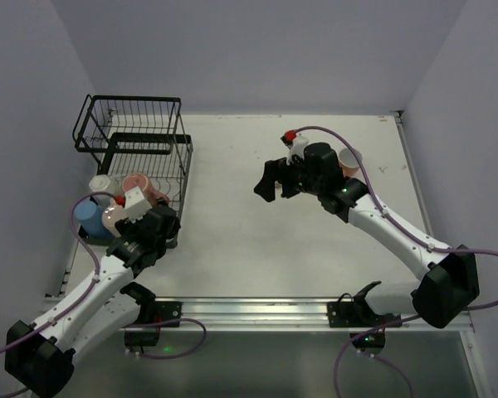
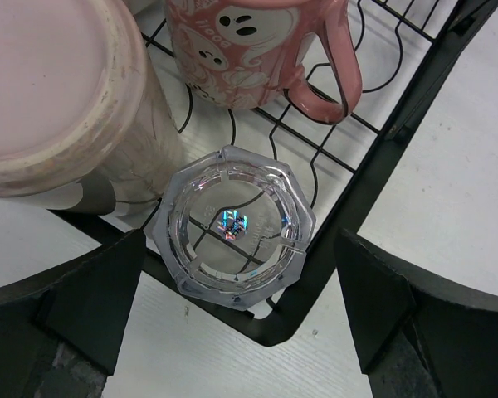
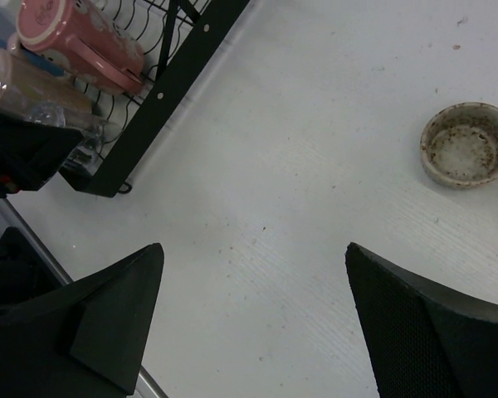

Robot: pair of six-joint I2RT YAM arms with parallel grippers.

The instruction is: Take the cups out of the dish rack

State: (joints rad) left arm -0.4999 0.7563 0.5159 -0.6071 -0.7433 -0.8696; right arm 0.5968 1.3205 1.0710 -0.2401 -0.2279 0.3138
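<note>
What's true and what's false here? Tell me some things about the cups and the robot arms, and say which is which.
1. The left tool is open over the clear glass cup. True.
2. The right tool is holding a cup. False: it is open and empty over the bare table.
3. The pink mug in the dish rack has little ghosts on it. True.
4. The speckled cup sits in the dish rack. False: it stands on the table, apart from the rack.
</note>
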